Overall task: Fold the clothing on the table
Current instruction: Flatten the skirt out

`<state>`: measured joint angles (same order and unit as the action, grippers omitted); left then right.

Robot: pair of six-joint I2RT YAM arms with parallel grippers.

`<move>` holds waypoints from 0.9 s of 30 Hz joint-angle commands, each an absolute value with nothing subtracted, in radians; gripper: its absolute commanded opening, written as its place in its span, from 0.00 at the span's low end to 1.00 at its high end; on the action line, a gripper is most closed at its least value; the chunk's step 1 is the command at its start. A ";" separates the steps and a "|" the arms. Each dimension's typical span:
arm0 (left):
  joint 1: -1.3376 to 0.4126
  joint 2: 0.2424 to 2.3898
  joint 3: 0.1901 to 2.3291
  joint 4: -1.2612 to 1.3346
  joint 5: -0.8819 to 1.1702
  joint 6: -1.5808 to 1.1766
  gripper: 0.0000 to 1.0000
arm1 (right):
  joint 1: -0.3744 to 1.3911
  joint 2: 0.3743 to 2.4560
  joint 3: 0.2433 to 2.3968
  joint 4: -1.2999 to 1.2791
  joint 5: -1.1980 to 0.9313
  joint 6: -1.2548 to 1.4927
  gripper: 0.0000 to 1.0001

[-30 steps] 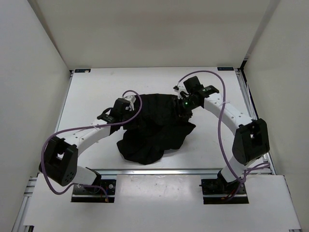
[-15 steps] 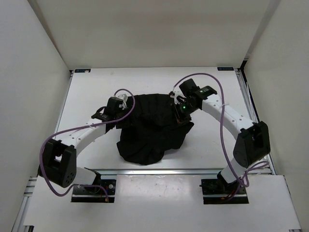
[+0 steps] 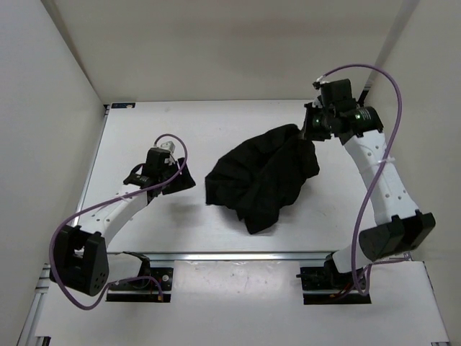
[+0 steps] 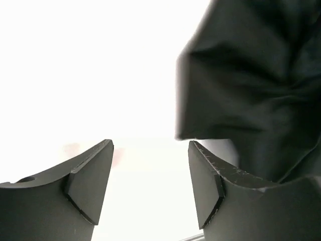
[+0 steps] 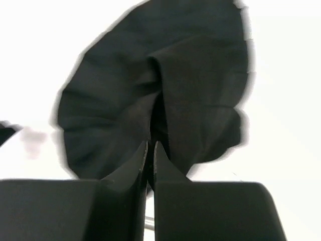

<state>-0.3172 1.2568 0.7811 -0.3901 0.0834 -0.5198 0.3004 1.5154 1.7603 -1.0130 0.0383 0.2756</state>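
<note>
The black clothing (image 3: 261, 173) lies bunched in the middle of the white table (image 3: 144, 130), with its far right corner drawn up off the surface. That corner is pinched in my right gripper (image 3: 308, 130), which is shut on it. In the right wrist view the jaws (image 5: 151, 150) meet on a fold, and the clothing (image 5: 160, 85) fans out beyond them. My left gripper (image 3: 185, 182) is open to the left of the garment, apart from it. Nothing sits between its fingers (image 4: 150, 175) in the left wrist view, where the clothing (image 4: 251, 75) fills the upper right.
White walls close in the table on the left, back and right. Metal rails run along the near edge (image 3: 238, 254) and the right side (image 3: 364, 137). Purple cables loop over both arms.
My right gripper has shut on the clothing and pulled it up toward the back right, dragging the garment right. My left gripper has drawn back left off the cloth, still open.
</note>
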 commanded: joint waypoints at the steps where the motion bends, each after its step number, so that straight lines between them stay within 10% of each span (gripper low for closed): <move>1: -0.314 1.201 0.749 -0.393 0.091 -0.534 0.72 | 0.290 1.375 1.613 -0.773 -0.228 0.239 0.00; 21: -0.354 1.313 0.775 -0.370 0.132 -0.518 0.69 | 0.595 1.407 0.823 -1.290 -0.277 0.238 0.00; 27: -0.374 1.411 0.871 -0.338 0.213 -0.534 0.70 | 0.511 1.300 0.868 -1.293 -0.215 0.297 0.04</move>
